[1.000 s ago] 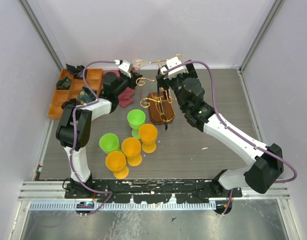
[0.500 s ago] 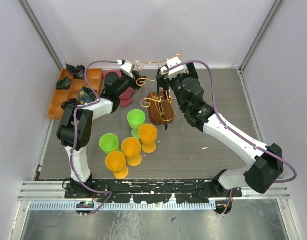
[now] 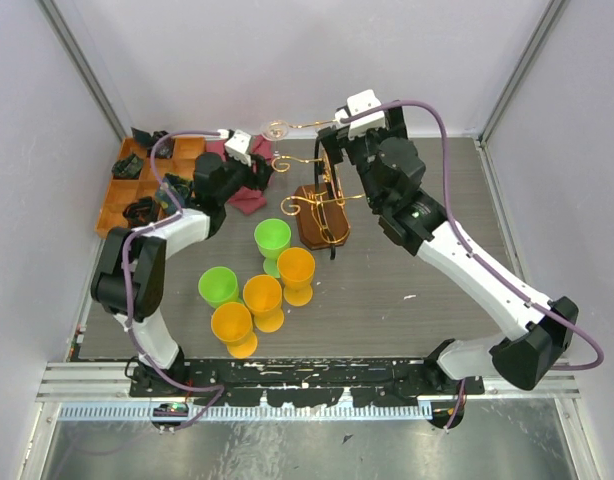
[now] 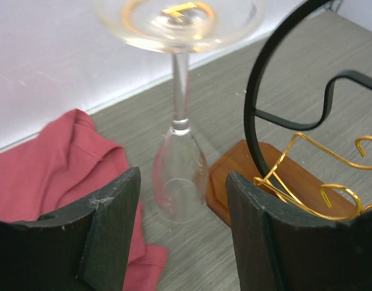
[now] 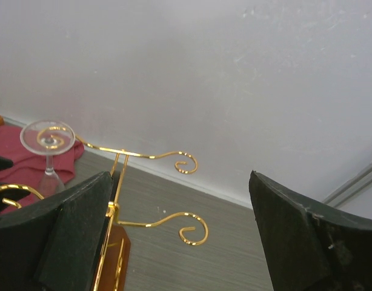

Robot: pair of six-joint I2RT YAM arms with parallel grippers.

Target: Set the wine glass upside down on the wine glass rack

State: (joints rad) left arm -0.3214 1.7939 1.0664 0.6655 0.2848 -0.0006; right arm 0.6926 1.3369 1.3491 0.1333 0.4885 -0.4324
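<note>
Nearest you in the overhead view, five plastic goblets [image 3: 262, 297], three orange and two green, cluster on the bench [image 3: 387, 310]. They stand at 7 o'clock from the wine glass rack [image 3: 321, 215], whose dark wooden base sits mid-bench with gold scrolls rising from it.

Your left claw [image 4: 183, 177] is spread and pinches nothing. The wine glass [image 4: 180, 176] shows between its fingers [image 4: 107, 230], beyond their tips and untouched. The glass hangs upside down at 11 o'clock from the rack base, bowl low and foot up at the tip of a gold arm. A red cloth [image 4: 59, 163] lies just beside it at 9 o'clock.

Your right claw [image 5: 180, 176] is spread wide and empty, up by the rack's top scrolls at 12 o'clock from the base, apart from the glass. At 10 o'clock on the bench sits an orange compartment tray [image 3: 194, 155].
</note>
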